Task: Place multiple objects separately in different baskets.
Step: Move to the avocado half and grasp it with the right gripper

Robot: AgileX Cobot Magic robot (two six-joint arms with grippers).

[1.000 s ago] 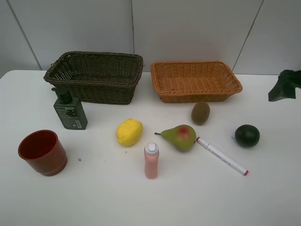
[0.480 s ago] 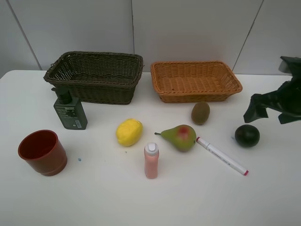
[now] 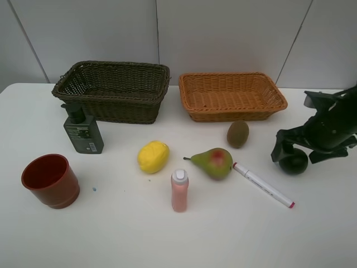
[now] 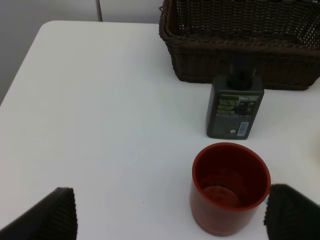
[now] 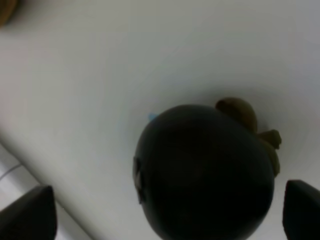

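Note:
My right gripper [image 3: 297, 154] is open and low over the dark green round fruit [image 3: 293, 163] at the table's right, one finger on each side. In the right wrist view the fruit [image 5: 205, 185] fills the space between the fingers. My left gripper [image 4: 175, 217] is open and empty just in front of the red cup [image 4: 230, 187]. It is out of the high view. Lemon [image 3: 153, 157], pear [image 3: 213, 163], kiwi [image 3: 238, 134], pink bottle [image 3: 179, 191], white marker [image 3: 262, 185], red cup [image 3: 51, 180] and pump bottle [image 3: 82, 132] lie on the table. Both baskets hold nothing.
The dark brown basket [image 3: 111, 110] stands at the back left and the light orange-tan basket [image 3: 231, 115] at the back right, side by side. The pump bottle [image 4: 236, 107] stands right in front of the dark basket [image 4: 240, 60]. A grey wall is behind.
My right arm has come in from the right edge and dropped down over the dark green fruit. Nothing else on the table has moved.

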